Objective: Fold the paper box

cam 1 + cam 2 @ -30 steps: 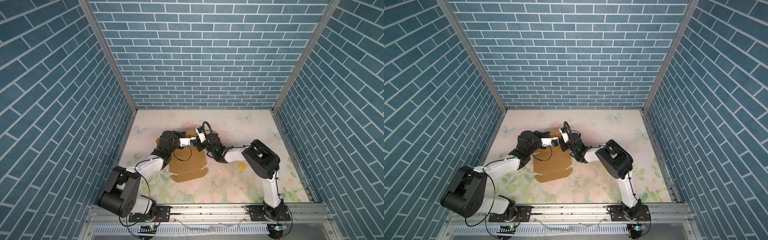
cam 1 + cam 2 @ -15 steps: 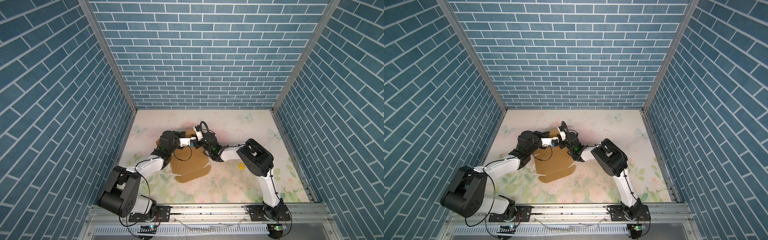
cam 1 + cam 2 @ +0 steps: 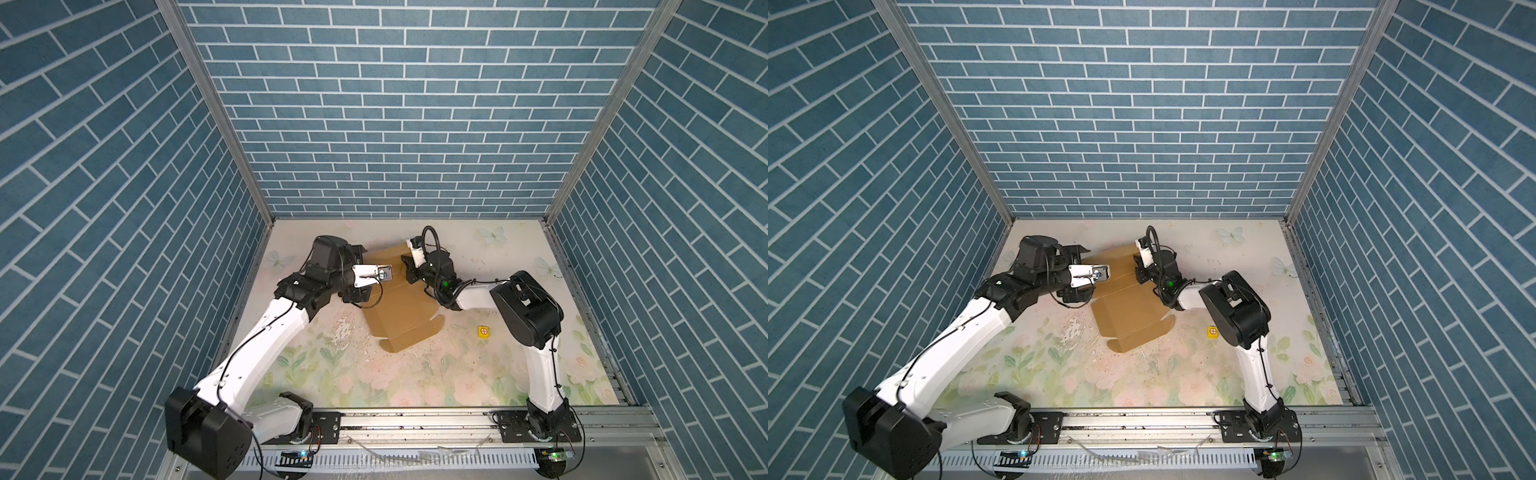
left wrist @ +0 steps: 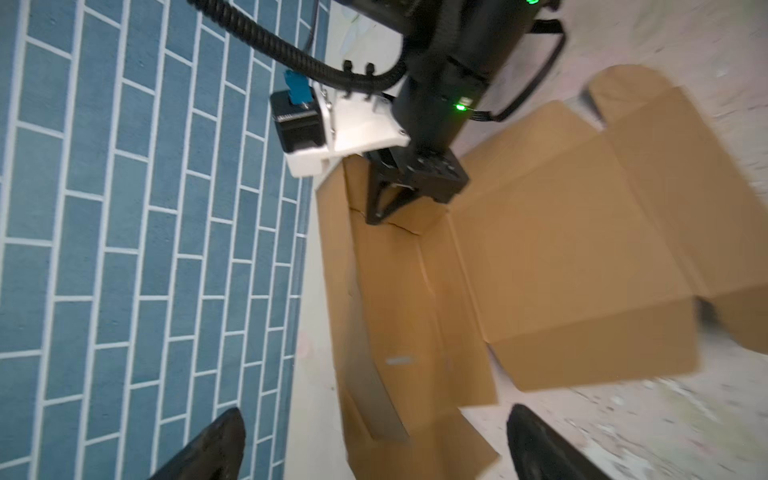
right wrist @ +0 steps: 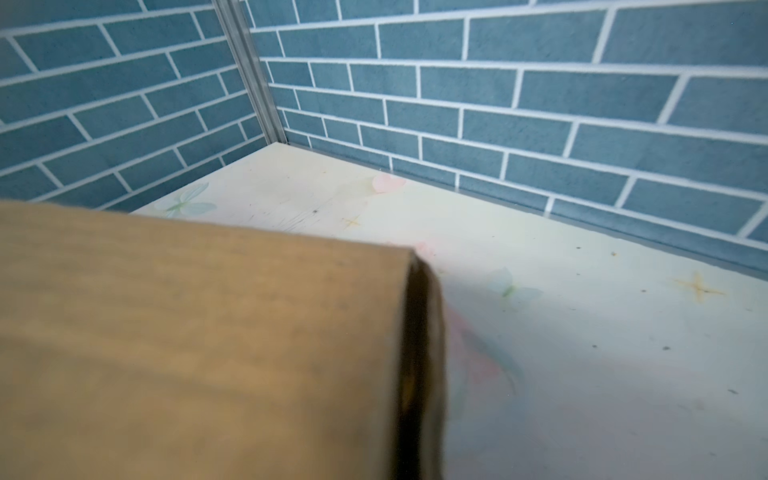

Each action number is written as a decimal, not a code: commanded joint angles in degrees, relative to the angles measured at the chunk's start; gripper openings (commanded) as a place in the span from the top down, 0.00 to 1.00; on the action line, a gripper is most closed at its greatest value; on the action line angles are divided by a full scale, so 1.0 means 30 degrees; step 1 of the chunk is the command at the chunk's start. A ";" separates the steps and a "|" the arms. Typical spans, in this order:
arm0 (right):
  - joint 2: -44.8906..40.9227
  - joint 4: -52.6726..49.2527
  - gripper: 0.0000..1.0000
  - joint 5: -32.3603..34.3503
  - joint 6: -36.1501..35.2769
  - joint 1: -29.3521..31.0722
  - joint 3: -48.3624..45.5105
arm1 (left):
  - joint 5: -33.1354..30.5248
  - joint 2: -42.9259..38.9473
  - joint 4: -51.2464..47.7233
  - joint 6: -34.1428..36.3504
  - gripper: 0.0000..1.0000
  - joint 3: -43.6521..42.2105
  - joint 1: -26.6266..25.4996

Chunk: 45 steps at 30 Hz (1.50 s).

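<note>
Box [image 3: 399,307] lies part-folded on the worktop [image 3: 457,374], between both arms, far flap raised. Left fingers [image 4: 216,449] wide apart, one box end between them. Right fingers [image 4: 378,203] together, clamped on the raised flap's edge.

The left claw [image 4: 376,415] has opened wide, and the right claw [image 4: 376,216] has closed on the paper box [image 4: 561,257].
</note>
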 commanded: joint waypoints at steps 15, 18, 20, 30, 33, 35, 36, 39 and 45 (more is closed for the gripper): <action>-0.0647 -0.3322 0.98 -0.9104 -0.2405 0.0540 0.0369 | 0.2124 0.2354 -0.2863 -1.7535 0.00 0.2809 0.2620; -0.0474 -0.3447 0.98 -0.8732 -0.2623 0.1088 0.0256 | 0.3744 0.3617 -0.2221 -1.9589 0.01 0.2537 0.2855; -0.0365 -0.3359 0.97 -0.8382 -0.2864 0.1400 0.0109 | 0.5100 0.4128 -0.1495 -2.0844 0.05 0.2033 0.3227; -0.0250 -0.2287 0.96 -0.6943 -0.3482 0.2089 -0.0554 | 0.7162 0.5662 0.0855 -2.3514 0.16 0.0150 0.3646; -0.0508 -0.2653 0.96 -0.6485 -0.3841 0.2233 -0.0656 | 0.7451 0.6122 0.1308 -2.4036 0.16 0.0183 0.3573; -0.0449 -0.2439 0.96 -0.6276 -0.4015 0.2332 -0.0740 | 0.7543 0.6453 0.1419 -2.4000 0.16 0.0234 0.3420; -0.0365 -0.2271 0.96 -0.6176 -0.4012 0.2403 -0.0746 | 0.7608 0.6633 0.1524 -2.4081 0.17 0.0194 0.3360; -0.0161 -0.2249 0.96 -0.6005 -0.3924 0.2437 -0.0638 | 0.7705 0.7163 0.1630 -2.4328 0.17 0.0246 0.3352; 0.0267 -0.2164 0.96 -0.6164 -0.3775 0.2640 -0.0436 | 0.7101 0.7936 0.1700 -2.4207 0.18 0.0150 0.3352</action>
